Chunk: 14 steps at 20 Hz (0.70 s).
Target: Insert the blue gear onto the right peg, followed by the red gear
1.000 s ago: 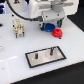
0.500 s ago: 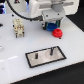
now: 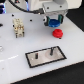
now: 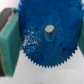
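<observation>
You have two views. The exterior view looks down at a slant from above and some way off, taking in the white counter (image 3: 15, 65), the black-bordered grey rectangular plate (image 3: 46, 55) near the frame's lower middle, the small red toothed wheel (image 3: 58, 33) beyond it, and the white arm's tool (image 3: 54, 21) near the top edge.

The wrist view sits on the arm and faces along the tool at very close range. The wide flat bright-blue toothed disc (image 4: 47, 39) fills most of that frame, blurred.

Both views share that blue disc (image 3: 54, 22), which in the exterior view shows only partly beneath the tool.
</observation>
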Motion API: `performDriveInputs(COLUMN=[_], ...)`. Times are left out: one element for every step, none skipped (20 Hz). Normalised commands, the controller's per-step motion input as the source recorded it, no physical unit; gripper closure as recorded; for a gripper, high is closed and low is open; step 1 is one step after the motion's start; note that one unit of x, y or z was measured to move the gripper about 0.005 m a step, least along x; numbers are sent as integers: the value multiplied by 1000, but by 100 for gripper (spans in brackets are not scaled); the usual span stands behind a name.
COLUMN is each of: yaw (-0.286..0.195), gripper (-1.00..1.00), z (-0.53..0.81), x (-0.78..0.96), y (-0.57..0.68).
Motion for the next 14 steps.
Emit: performDriveInputs(yaw=[0,0,0,0,0,0,0,0,0,0,0,0,0,0], gripper=[100,100,100,100,100,100,100,100,100,100,100,100,100,100], z=[550,552,550,560,517,528,484,495,460,465,468,449,388,401], x=[757,774,796,813,819,830,822,839,838,832,824,853,864,886], y=[-152,-128,-147,-145,-120,-124,-137,-138,-181,-175,-145,-161,-147,-148])
